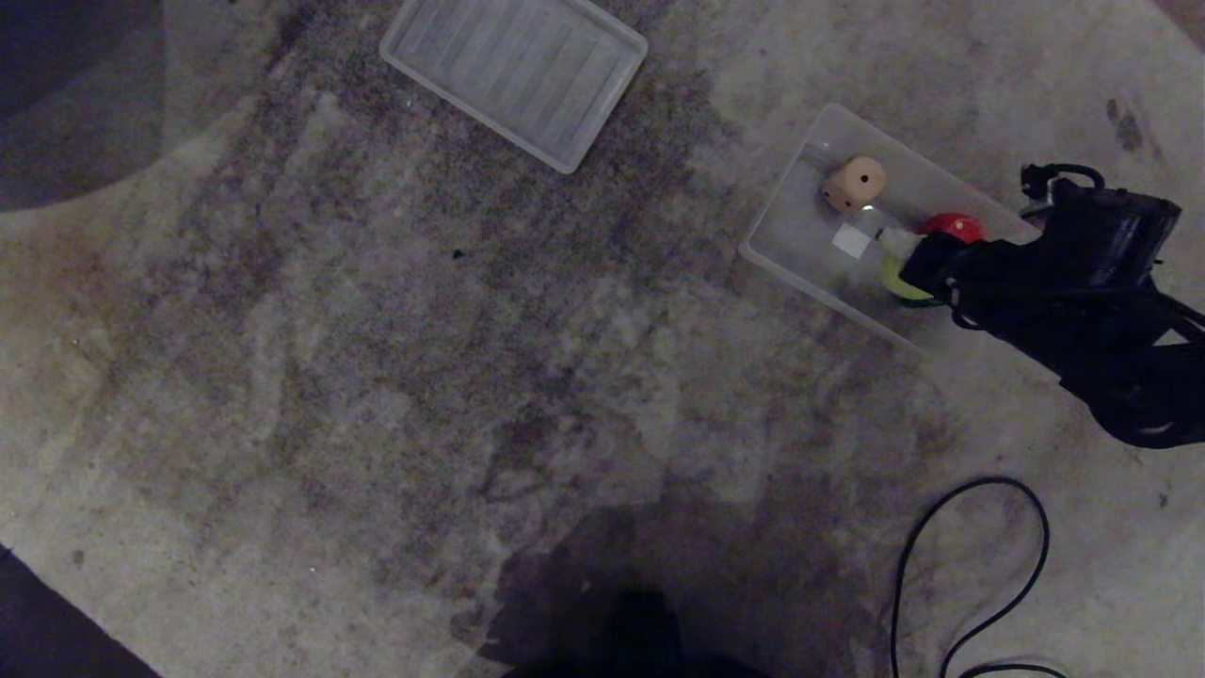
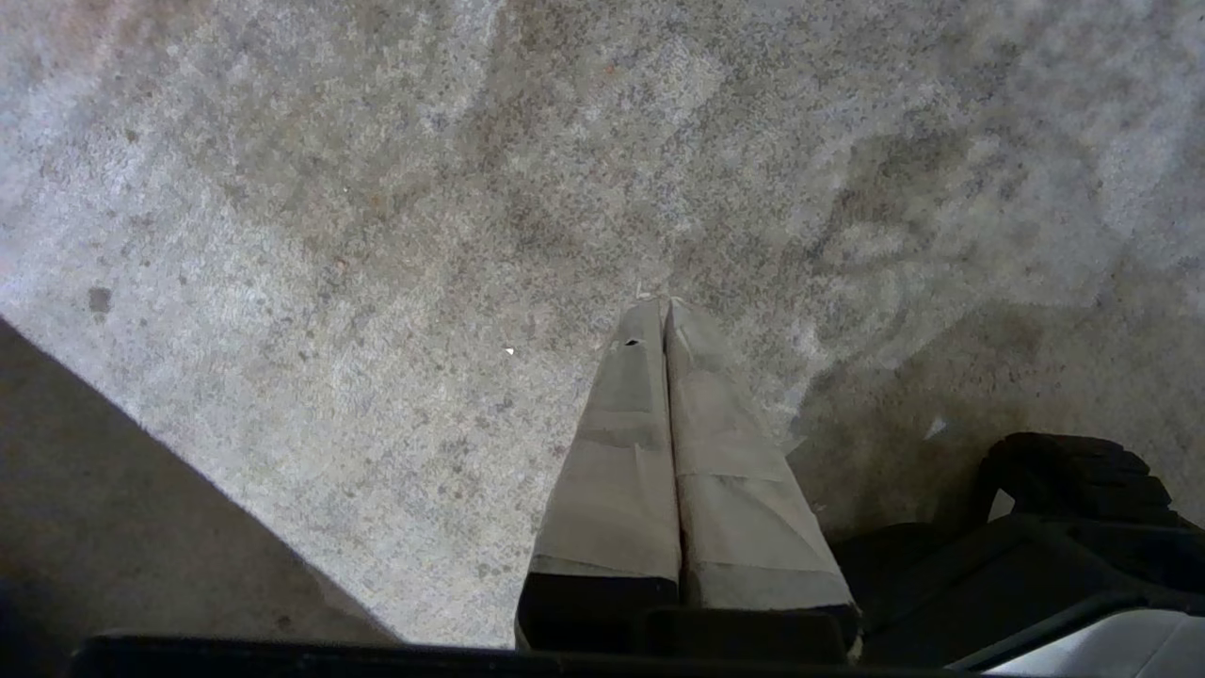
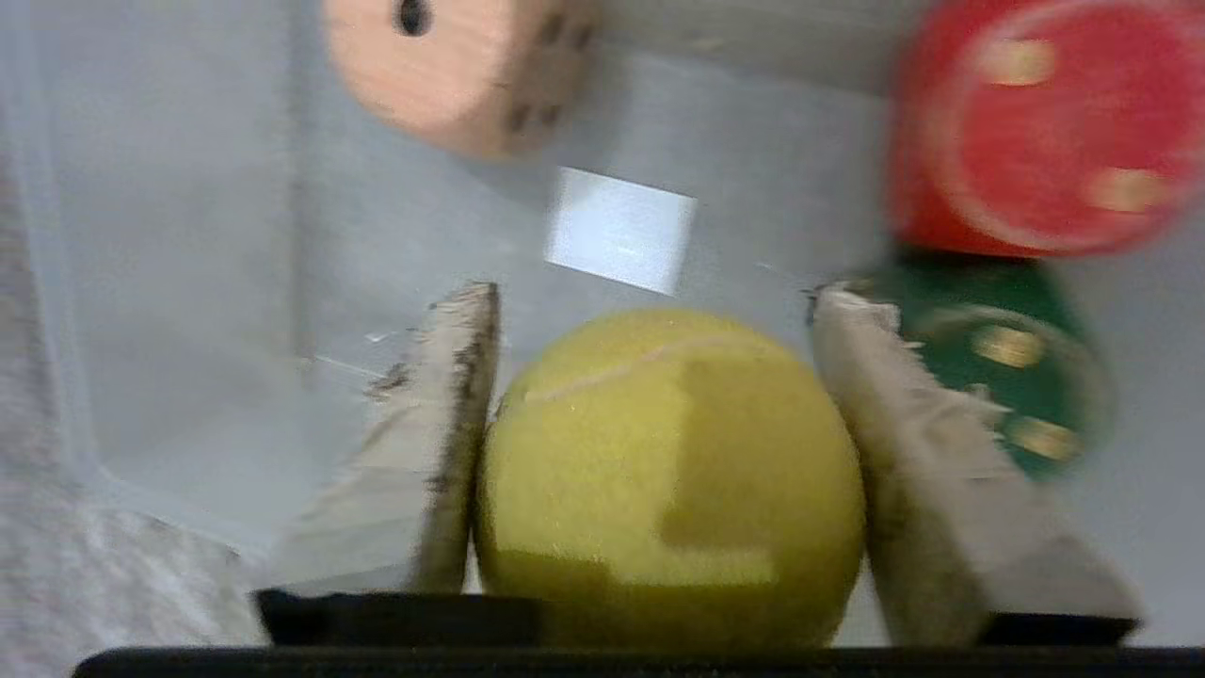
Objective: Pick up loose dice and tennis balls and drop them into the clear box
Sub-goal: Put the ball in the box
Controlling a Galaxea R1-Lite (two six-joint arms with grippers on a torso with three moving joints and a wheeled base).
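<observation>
The clear box (image 1: 795, 247) sits on the concrete (image 1: 377, 377) at right, holding a die (image 1: 855, 183) toward its far end, with a lid (image 1: 513, 75) lying well apart to its left.

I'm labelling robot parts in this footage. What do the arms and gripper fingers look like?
The right arm is bulky matte black with a black cable looped at its top. The right gripper has pale grey wedge fingers with frayed edges on a black base. The left gripper has similar tapered grey fingers.

Yellow-green tennis ball (image 3: 668, 471), beige die (image 3: 452, 66)
</observation>
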